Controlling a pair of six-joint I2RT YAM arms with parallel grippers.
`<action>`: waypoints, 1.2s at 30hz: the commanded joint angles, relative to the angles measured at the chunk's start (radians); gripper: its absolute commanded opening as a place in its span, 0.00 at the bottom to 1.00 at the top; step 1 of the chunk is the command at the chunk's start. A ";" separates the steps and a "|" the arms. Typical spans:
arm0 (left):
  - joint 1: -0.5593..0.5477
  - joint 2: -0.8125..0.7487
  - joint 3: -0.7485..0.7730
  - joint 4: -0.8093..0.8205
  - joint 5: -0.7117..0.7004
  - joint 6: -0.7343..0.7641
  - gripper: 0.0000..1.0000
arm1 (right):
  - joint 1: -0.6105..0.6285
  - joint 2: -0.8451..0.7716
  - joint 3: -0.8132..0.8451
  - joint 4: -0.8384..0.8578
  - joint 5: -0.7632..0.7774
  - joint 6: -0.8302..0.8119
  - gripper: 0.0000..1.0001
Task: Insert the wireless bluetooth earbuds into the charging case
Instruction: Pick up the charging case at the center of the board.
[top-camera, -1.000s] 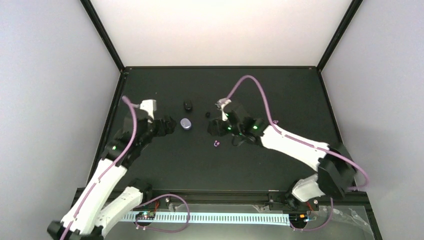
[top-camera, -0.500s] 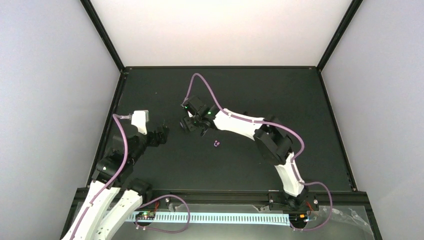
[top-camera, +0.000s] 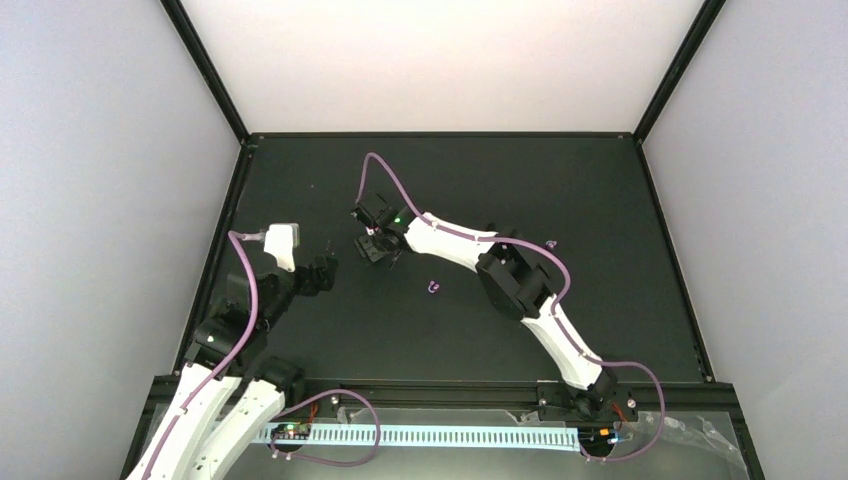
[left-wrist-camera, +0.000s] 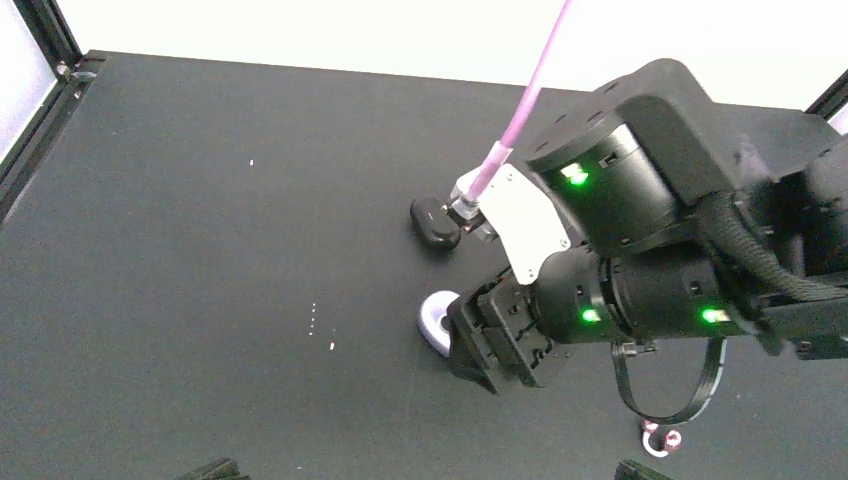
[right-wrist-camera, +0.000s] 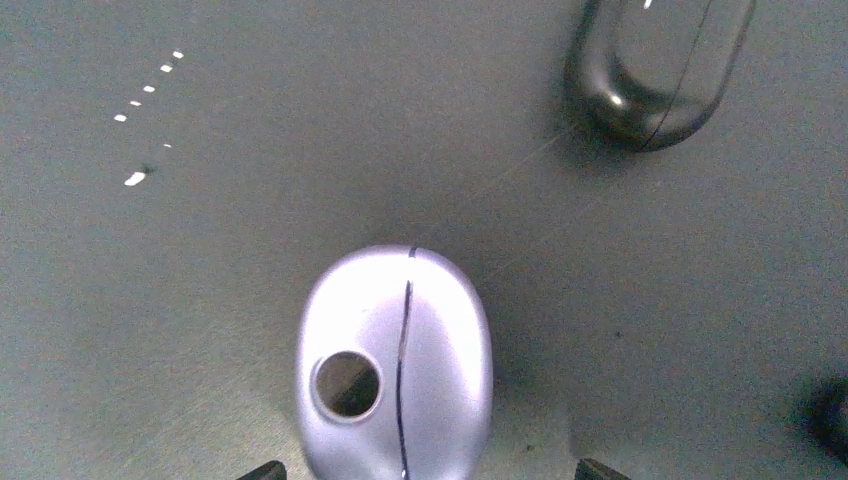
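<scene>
A lilac pebble-shaped case (right-wrist-camera: 395, 365) lies shut on the black table, with a seam and a round hole on top. My right gripper (right-wrist-camera: 430, 470) is open, and its two fingertips stand on either side of the case's near end. In the left wrist view the right gripper (left-wrist-camera: 495, 345) covers most of the lilac case (left-wrist-camera: 435, 322). A glossy black case (right-wrist-camera: 660, 70) lies just beyond it. A purple-and-white earbud (top-camera: 433, 288) lies loose right of the gripper and also shows in the left wrist view (left-wrist-camera: 660, 438). The black earbuds are not clearly visible. My left gripper (top-camera: 322, 272) is open and empty, to the left.
The right arm (top-camera: 470, 245) stretches across the middle of the table. A small purple item (top-camera: 550, 243) lies to the right. A dark blur (right-wrist-camera: 830, 415) sits at the right edge of the right wrist view. The black table frame (top-camera: 240, 180) borders the left side.
My right arm swung left from the table's middle and now hovers over the lilac case. My left arm drew back toward the near left, away from that case.
</scene>
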 joint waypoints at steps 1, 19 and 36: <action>0.002 -0.012 -0.001 0.011 0.005 0.018 0.99 | 0.001 0.062 0.074 -0.062 0.033 -0.017 0.74; 0.002 -0.005 -0.006 0.022 0.014 0.020 0.99 | 0.000 0.140 0.135 -0.082 0.002 -0.032 0.54; 0.003 -0.001 -0.023 0.055 0.077 0.015 0.99 | 0.017 -0.426 -0.579 0.238 0.020 -0.015 0.41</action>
